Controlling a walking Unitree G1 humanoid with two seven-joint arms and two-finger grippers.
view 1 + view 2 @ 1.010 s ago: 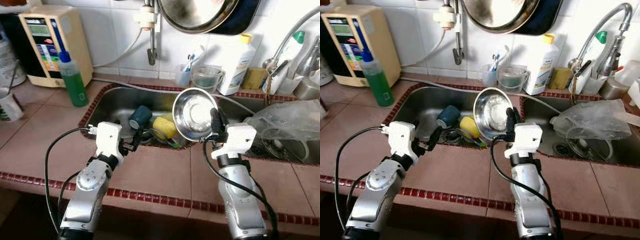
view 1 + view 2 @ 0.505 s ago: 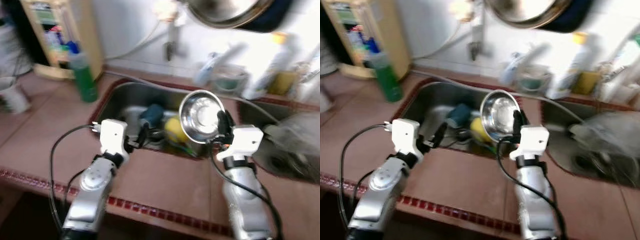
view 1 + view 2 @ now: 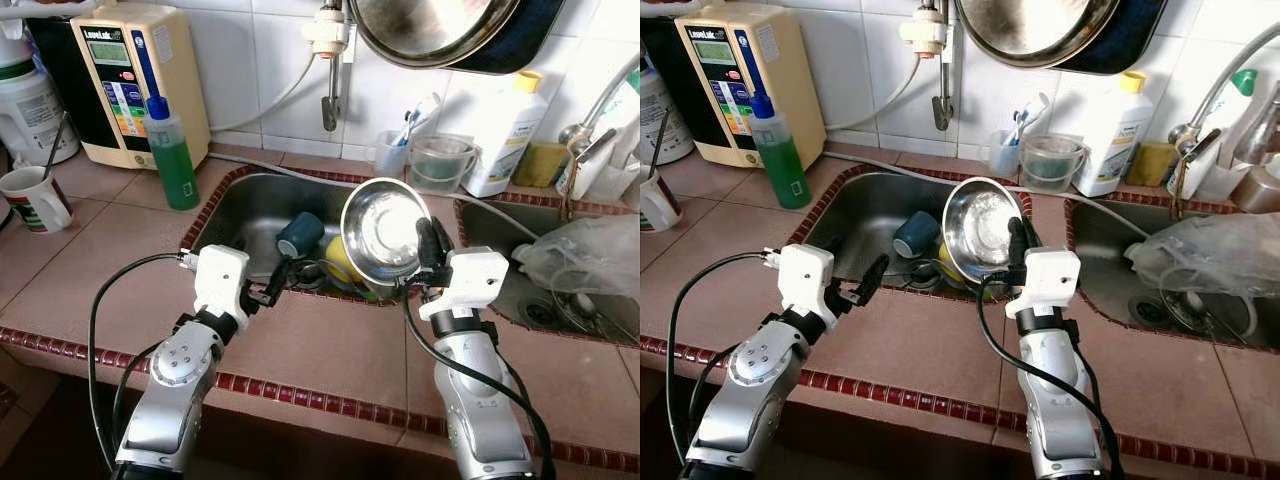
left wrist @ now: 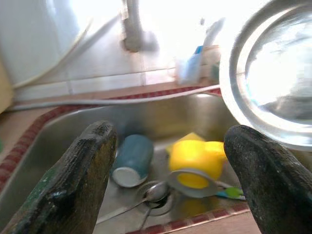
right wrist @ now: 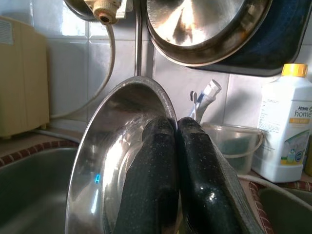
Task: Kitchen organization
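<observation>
Left eye view gives us a brown tiled counter (image 3: pixel 330 345) with a red border, twin steel sinks (image 3: pixel 250 205) and white wall tiles. Our right gripper (image 3: pixel 428 243) has its jaws clamped on the steel bowl's (image 3: pixel 385 225) rim above the sink's front edge; our left gripper (image 3: pixel 278 280) hovers with jaws wide. A white bottle (image 5: pixel 283 129) reads "home".

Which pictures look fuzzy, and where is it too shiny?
Left wrist view: fuzzy all over, and the wall glows white behind the steel bowl. Left eye view: sharp, with bright glare inside the bowl. Right wrist view: the right pincer looks crisp on the bowl's rim; shine streaks the hanging pan.
</observation>
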